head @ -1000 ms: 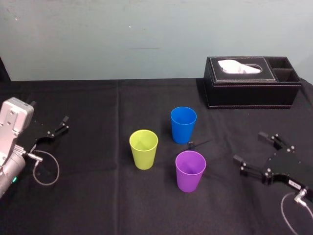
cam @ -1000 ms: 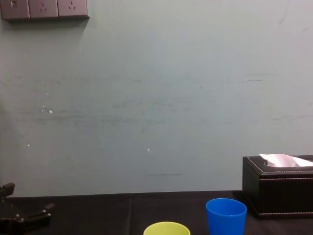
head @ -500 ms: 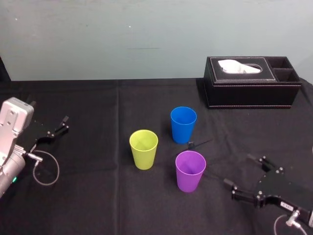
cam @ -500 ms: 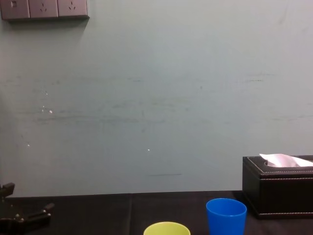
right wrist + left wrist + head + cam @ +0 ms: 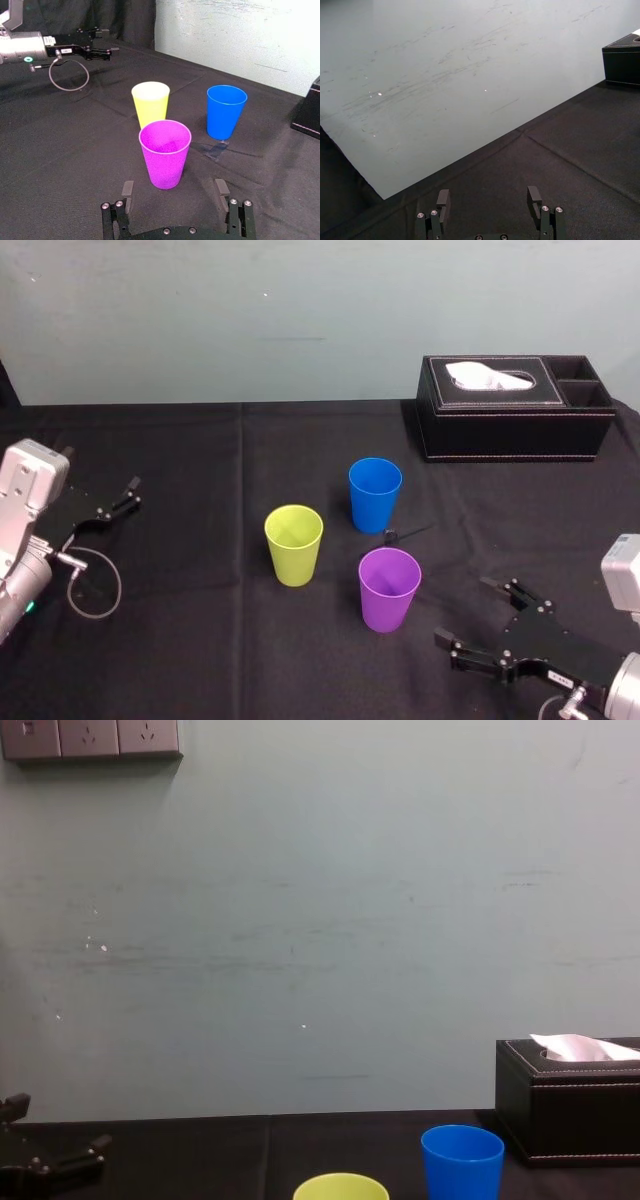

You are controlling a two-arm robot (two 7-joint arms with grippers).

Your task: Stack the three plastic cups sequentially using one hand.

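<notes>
Fingers [image 5: 220,189] of the right gripper [image 5: 463,612] are spread and empty, low over the desk [image 5: 200,440], just beside the purple cup [image 5: 389,589]. Blue cup [image 5: 375,494] and yellow-green cup [image 5: 294,544] stand apart, upright. Nothing is stacked; every lift remains. Left gripper [image 5: 125,495] is parked far left, fingers apart.

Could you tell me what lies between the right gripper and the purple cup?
Only bare black tablecloth separates the open right gripper from the purple cup, in the head view.
</notes>
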